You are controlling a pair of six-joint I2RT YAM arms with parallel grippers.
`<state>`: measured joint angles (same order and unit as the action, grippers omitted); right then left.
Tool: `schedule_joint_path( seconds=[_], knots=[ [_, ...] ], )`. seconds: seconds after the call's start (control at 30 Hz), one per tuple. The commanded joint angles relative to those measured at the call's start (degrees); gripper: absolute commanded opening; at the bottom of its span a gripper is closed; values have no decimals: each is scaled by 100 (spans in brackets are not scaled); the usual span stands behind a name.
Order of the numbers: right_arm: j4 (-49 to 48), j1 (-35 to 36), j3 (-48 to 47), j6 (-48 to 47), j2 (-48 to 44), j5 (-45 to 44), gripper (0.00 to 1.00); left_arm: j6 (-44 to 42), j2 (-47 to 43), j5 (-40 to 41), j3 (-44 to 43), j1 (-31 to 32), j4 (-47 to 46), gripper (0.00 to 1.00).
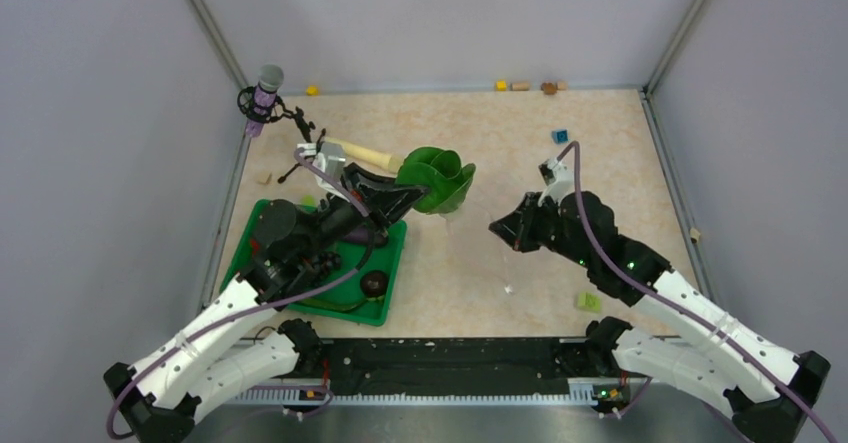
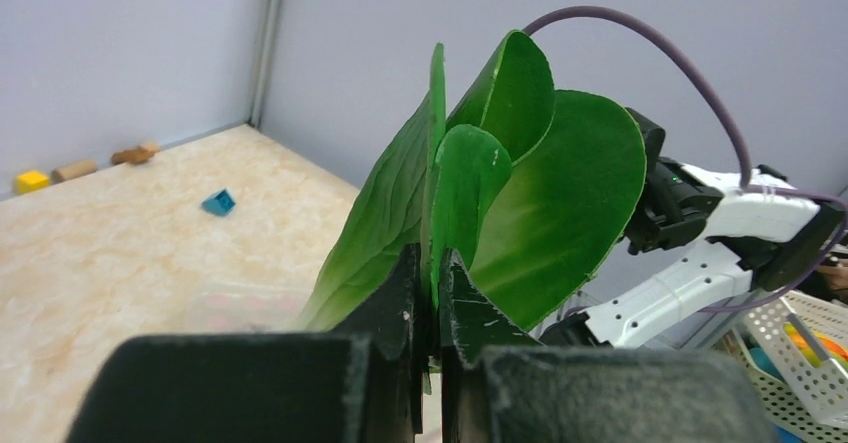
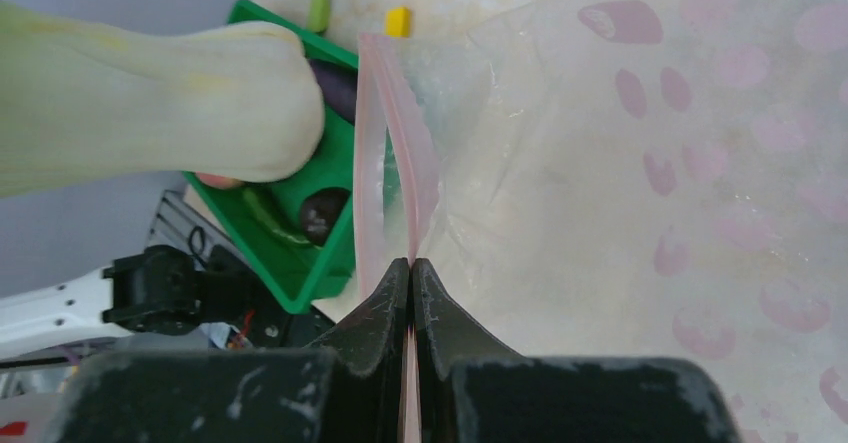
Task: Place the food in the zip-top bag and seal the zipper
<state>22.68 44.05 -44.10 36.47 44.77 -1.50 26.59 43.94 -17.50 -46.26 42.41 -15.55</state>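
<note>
Bok choy (image 2: 540, 193) sits clamped in left end effector (image 2: 437, 263); right end effector (image 3: 411, 263) pinches the pink zipper (image 3: 418, 173).

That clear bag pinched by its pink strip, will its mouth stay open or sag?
Probably sags: the zip-top bag looks thin and wrinkled, gripped only where the right end effector pinches the zipper. Its mouth gapes only slightly, so a nudge would likely fold it. Seems light.

Left arm (image 1: 215, 328) reaches forward and to the right, left end effector (image 2: 437, 263) clamped tight on the bok choy (image 2: 520, 193). Right arm (image 1: 690, 308) angles inward, right end effector (image 3: 411, 268) pinched shut on the zipper (image 3: 368, 143).
</note>
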Motion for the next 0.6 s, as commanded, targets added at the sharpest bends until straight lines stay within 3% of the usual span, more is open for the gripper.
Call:
schedule_joint_path(
  seconds=[0.0, 0.2, 0.57],
  knots=[
    [-1014, -58, -248, 557, -136, 609, 0, 355, -5, -428, 151, -5, -1387, 0],
    [-1801, -70, -83, 1140, -204, 1232, 0, 678, 30, -329, 572, -5, -1961, 0],
    [-2957, -72, 196, 2019, -368, 1318, 0, 970, 33, -275, 1120, 3, -2381, 0]
  ],
)
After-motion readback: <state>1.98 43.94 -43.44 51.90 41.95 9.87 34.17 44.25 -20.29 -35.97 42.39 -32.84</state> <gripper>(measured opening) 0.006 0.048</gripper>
